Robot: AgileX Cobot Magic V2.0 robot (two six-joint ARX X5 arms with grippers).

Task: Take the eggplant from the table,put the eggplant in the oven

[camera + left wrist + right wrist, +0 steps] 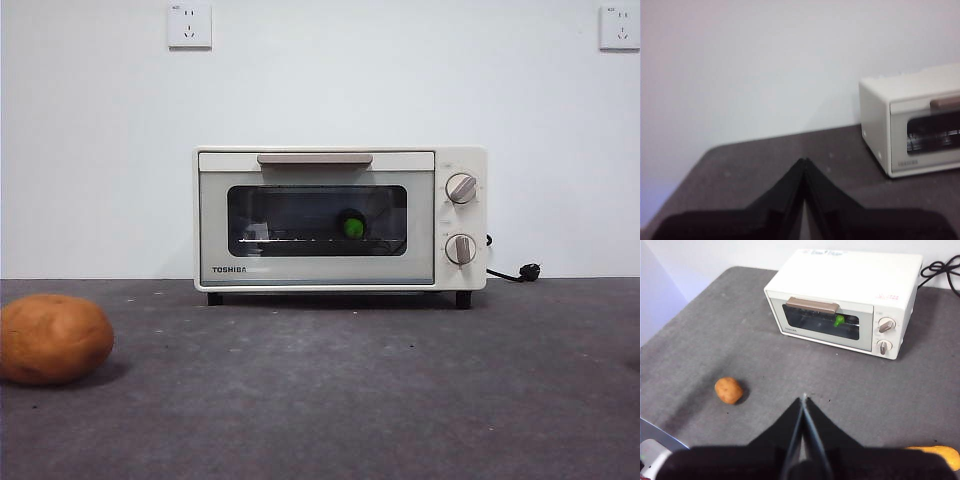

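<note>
The cream-white oven (pixel 340 218) stands at the back of the table (pixel 330 400) with its door closed. Through the dark glass I see the eggplant (pixel 352 226) lying on the rack, its green cap facing the window; the right wrist view shows the oven (pixel 840 302) from above with the eggplant's green cap (pixel 839 321) behind the glass. My right gripper (pixel 804 399) hangs shut high above the table, well in front of the oven. My left gripper (pixel 804 162) is shut too, off to the side of the oven (pixel 912 122). Neither holds anything.
A round brown potato (pixel 52 338) lies at the front left of the table, also visible as the potato (pixel 729 390) from the right wrist. An orange object (pixel 935 455) lies near the table's front right. A black power cord (pixel 515 272) trails behind the oven.
</note>
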